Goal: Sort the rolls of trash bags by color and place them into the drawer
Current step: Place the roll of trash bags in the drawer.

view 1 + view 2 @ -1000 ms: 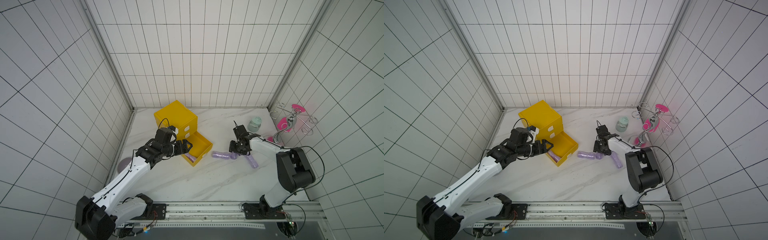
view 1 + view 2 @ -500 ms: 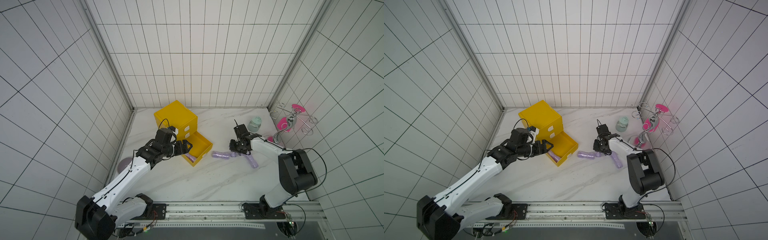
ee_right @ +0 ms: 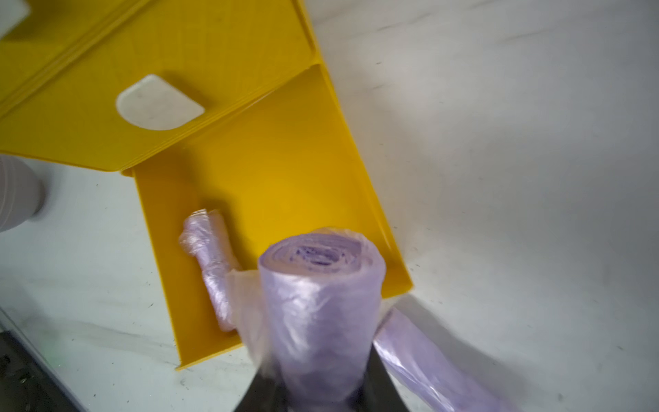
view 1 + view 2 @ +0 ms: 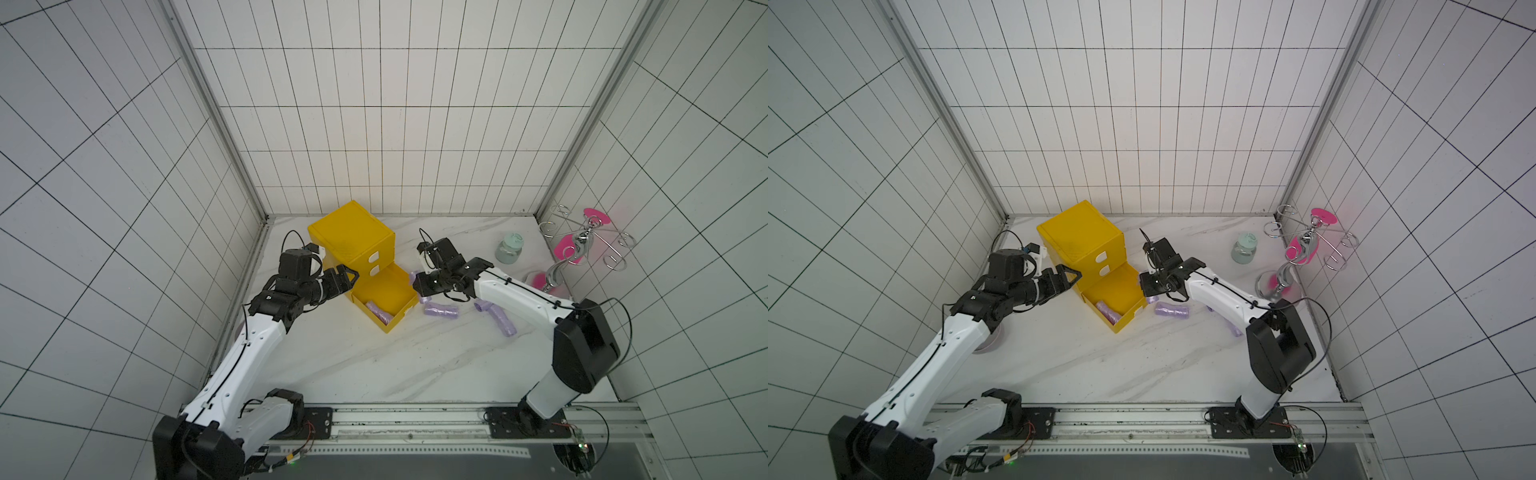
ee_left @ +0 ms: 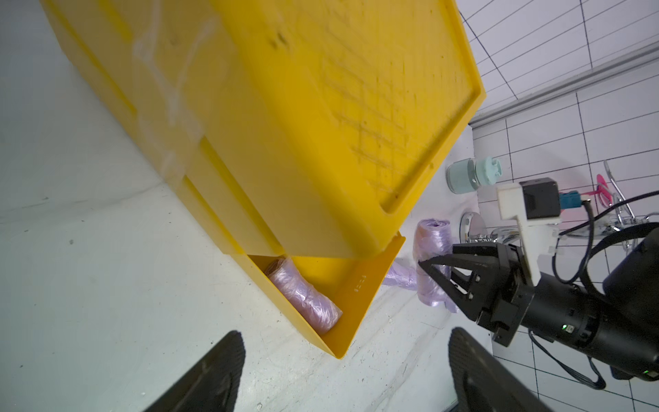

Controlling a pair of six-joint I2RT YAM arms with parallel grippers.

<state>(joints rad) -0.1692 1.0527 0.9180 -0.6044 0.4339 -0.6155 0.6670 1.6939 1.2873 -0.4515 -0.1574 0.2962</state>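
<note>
Right wrist view: the right gripper (image 4: 420, 286) clamps one lilac roll (image 3: 321, 303) at the side wall of the drawer (image 3: 278, 149), not yet inside. A stored roll (image 3: 210, 257) lies along its left side wall. A short roll (image 4: 441, 311) and a bent roll (image 4: 498, 319) lie on the surface nearby. The left gripper (image 4: 347, 276) is spread wide and empty.

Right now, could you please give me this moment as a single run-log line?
right gripper: shut on held lilac roll beside open drawer | left gripper: open, empty | drawer: stored roll | table: loose rolls
</note>
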